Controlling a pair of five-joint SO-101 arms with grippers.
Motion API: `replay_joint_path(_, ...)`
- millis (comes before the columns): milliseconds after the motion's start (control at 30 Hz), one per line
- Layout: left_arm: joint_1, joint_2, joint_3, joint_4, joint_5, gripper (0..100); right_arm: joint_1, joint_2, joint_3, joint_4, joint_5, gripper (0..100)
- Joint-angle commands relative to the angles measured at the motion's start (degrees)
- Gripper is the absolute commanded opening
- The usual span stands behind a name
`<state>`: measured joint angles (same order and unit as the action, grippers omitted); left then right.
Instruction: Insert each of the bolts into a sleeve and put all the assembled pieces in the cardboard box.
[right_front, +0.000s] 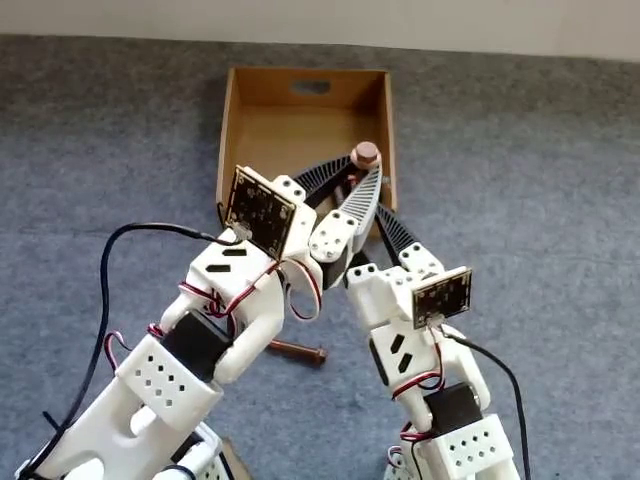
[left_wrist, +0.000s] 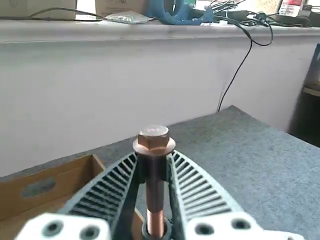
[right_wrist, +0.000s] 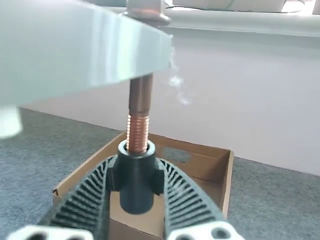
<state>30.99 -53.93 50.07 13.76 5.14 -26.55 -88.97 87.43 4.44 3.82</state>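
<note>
Between the ribbed black fingers of the left gripper (left_wrist: 155, 161) sits a copper bolt (left_wrist: 155, 192), clamped hard on its shank just under the hex head, with the head pointing straight up. And look at the other end: the threaded tip is down in the mouth of a black sleeve (right_wrist: 136, 186). That sleeve is pinched from both sides by the right gripper (right_wrist: 137, 167), fingers pressed flat against its wall. Bolt and sleeve line up on one axis, with bright threads showing outside the sleeve's rim. How deep the tip has gone is hard to say, because the sleeve hides it.

From above, the two arms meet nose to nose, the left one lying across the right, and the bolt's head is the topmost thing at the junction. It shows against the right-hand wall of the box (right_front: 228, 150), so the pair looks to be held over that side of it. The box is open brown cardboard with a hand slot cut in its far wall.

Further out, a second bolt (right_front: 297, 350) lies flat on the grey carpet (right_front: 540, 160), down between the two arms and well apart from the box. A black cable (right_front: 105, 300) loops off the left arm.
</note>
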Motion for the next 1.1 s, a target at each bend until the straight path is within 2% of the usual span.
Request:
replay_joint_path(0,-1.89,-0.31,0.22,2.64,-0.26,1,-0.22,-0.92,-0.75,-1.27,0.26,0.6)
replay_joint_path(567,-2.15,-0.40,2.33,6.77,-0.53,1,-0.13,-0.84,-0.66,-1.27,0.26,0.6)
replay_joint_path(633,-2.15,-0.40,2.15,8.09,-0.53,3,-0.13,-0.84,-0.66,-1.27,0.26,0.6)
replay_joint_path(767,-1.98,-0.40,0.40,12.84,-0.53,15,-0.13,-0.84,-0.66,-1.27,0.26,0.6)
replay_joint_path(1067,-1.71,-1.71,-0.04,19.08,-0.53,13,-0.13,-0.84,-0.40,-1.27,0.26,0.6)
